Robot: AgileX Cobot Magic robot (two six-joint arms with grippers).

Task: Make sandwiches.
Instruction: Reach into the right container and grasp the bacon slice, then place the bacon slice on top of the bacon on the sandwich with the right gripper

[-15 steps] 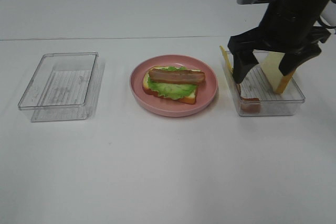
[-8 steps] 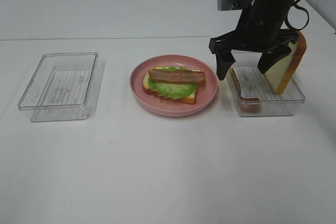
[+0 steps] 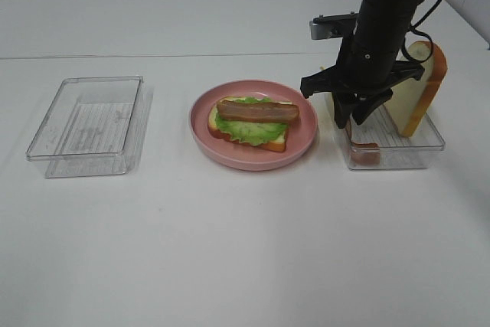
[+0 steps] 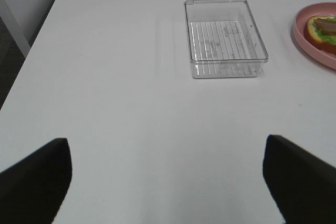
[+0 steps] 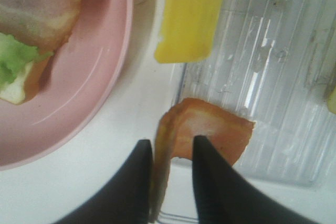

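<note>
Bacon strip (image 5: pixel 210 129) — between right gripper (image 5: pixel 172 144) fingers

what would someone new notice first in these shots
Probably the half-built sandwich, white bread with ruffled green lettuce and a brown bacon strip, on the round pink plate in the middle of the table. Next, the black right gripper reaching into the clear plastic tray to the plate's right, its jaws straddling an orange-brown bacon strip at the tray's plate-side corner.
</note>
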